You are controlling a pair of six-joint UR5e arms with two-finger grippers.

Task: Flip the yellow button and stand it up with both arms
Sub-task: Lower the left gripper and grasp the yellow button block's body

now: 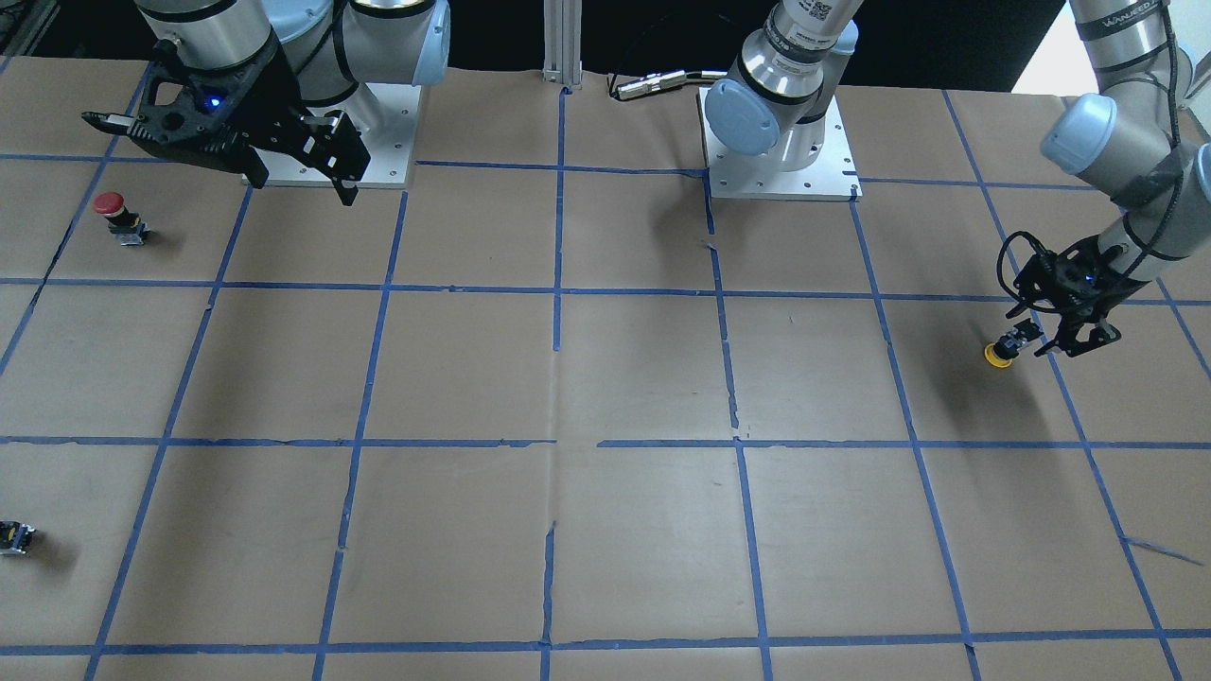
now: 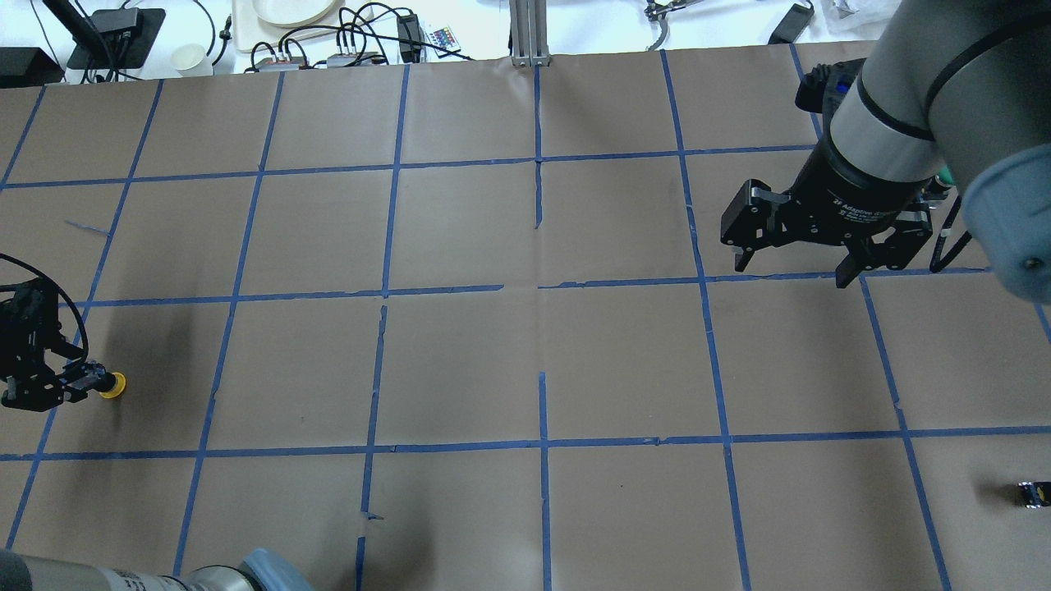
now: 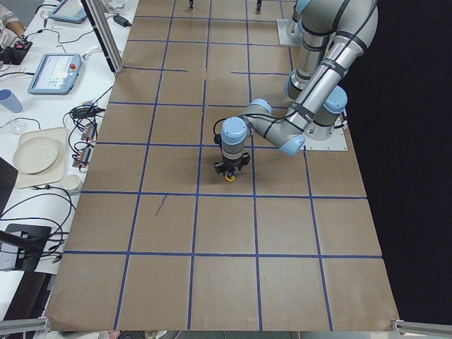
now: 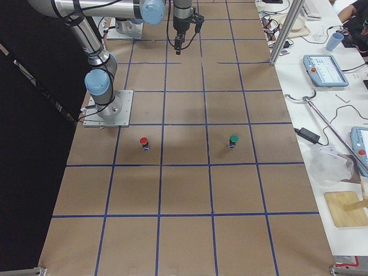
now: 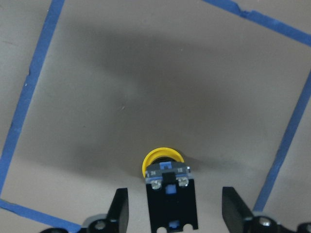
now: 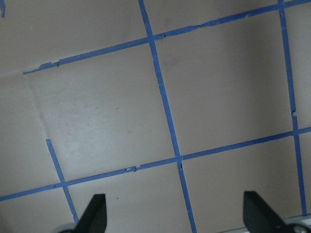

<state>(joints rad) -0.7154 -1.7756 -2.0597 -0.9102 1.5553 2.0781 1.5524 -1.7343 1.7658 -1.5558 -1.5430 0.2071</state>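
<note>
The button (image 1: 1003,350) stands upside down at the left end of the surface (image 2: 460,369), between the spread fingers (image 5: 120,208) of the left hand (image 5: 177,196), touching neither, its cap down. The right hand (image 2: 792,271) hangs over the right half. At the right end a second button (image 4: 144,142) stands nearer the robot, a third button (image 4: 233,140) farther out

The surface (image 2: 460,230) is papered brown and creased, ruled into squares by blue tape (image 2: 394,168). Past the far edge, beyond the right tool (image 2: 791,275), runs a white bench (image 2: 476,25) strewn with cables (image 2: 353,29), a paper cup (image 2: 187,57) and a plate (image 2: 287,10). Left of that tool stands an aluminium post (image 2: 525,33). Opposite the bench hangs a black backdrop (image 4: 29,172).
</note>
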